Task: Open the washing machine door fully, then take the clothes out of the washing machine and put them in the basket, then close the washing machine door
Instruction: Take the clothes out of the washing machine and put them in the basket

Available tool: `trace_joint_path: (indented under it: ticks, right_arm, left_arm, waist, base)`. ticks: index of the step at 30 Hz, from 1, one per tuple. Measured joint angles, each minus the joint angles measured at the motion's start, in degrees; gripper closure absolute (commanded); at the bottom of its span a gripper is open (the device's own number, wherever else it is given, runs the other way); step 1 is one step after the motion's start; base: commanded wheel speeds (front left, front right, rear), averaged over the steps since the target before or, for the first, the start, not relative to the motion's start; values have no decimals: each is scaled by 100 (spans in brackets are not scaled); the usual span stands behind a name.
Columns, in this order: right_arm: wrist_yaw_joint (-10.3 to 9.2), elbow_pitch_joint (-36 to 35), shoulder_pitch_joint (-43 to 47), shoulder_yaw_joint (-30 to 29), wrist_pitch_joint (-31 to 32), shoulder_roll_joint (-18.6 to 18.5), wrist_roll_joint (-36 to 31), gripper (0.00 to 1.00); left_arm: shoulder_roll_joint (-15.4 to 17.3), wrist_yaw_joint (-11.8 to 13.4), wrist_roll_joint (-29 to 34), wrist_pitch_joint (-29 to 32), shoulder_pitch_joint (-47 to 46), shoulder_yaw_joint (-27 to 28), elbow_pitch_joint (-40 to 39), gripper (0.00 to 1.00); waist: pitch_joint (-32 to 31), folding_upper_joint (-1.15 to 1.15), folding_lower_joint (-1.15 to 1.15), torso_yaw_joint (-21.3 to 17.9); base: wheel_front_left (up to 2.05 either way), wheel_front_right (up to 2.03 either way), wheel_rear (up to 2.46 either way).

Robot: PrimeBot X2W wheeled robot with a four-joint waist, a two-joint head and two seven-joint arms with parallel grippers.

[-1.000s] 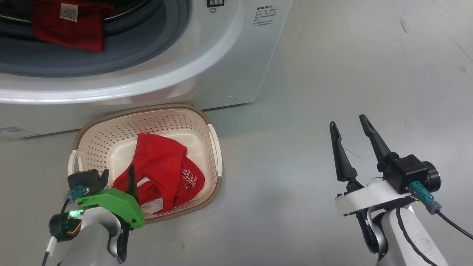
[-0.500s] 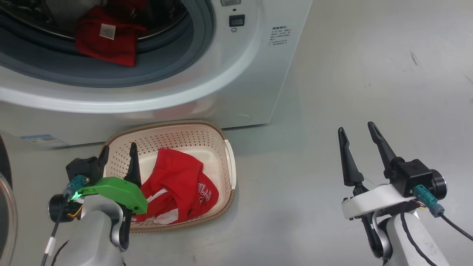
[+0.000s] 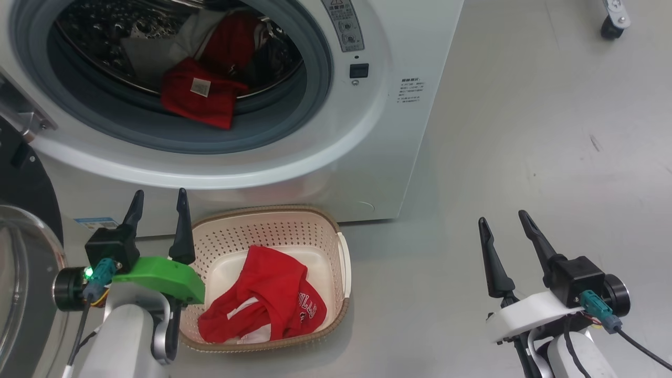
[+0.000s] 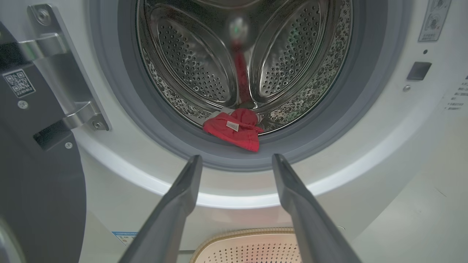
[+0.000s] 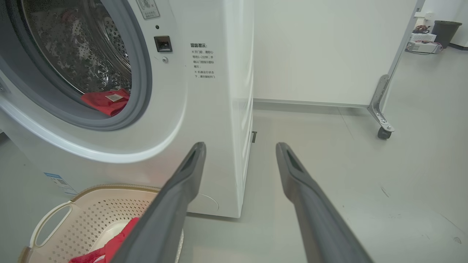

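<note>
Just now the left gripper (image 3: 160, 194) has come away from the basket (image 3: 278, 233). A second ago one of its fingers hung over the red cloth in there. Now the arm stands just left of the basket, fingers spread and empty, pointing at the washing machine (image 3: 378, 157). The head has lifted as well, so much of the shift in its view is the camera's own and not the things moving. The garment (image 3: 273, 294) lies crumpled in the basket, which sits on the floor (image 3: 499, 131) close against the foot of the machine, below the opening.

To my eye that closes one trip and starts the next. The washing machine door (image 3: 29, 194) hangs swung open at the left. Another piece of the clothes (image 3: 199, 100) is draped over the grey gasket at the bottom lip of the drum (image 4: 204, 54), white label up. In the left wrist view it lies straight ahead between the fingers, so a reach up and in looks like the next job. More lies deeper in, red and grey-white, and the steel throws back red reflections. The right gripper (image 3: 502, 218) hovers well off to the right over bare floor, fingers spread, holding nothing. Closing the door must wait.
</note>
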Motion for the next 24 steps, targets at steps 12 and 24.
trace_joint_path:
  ticks: [12,24]
  right_arm:
    - [-14,14,311,65,0,7,0,0]
    - [-58,-22,558,141,0,23,0,0]
  left_arm:
    - [-1,154,194,0,974,-10,-964,0]
    - [-1,247,242,0,1660,-46,-1585,0]
  waist:
    - [-561,0,0,183]
    - [-801,0,0,237]
  base:
    - [0,0,0]
    - [0,0,0]
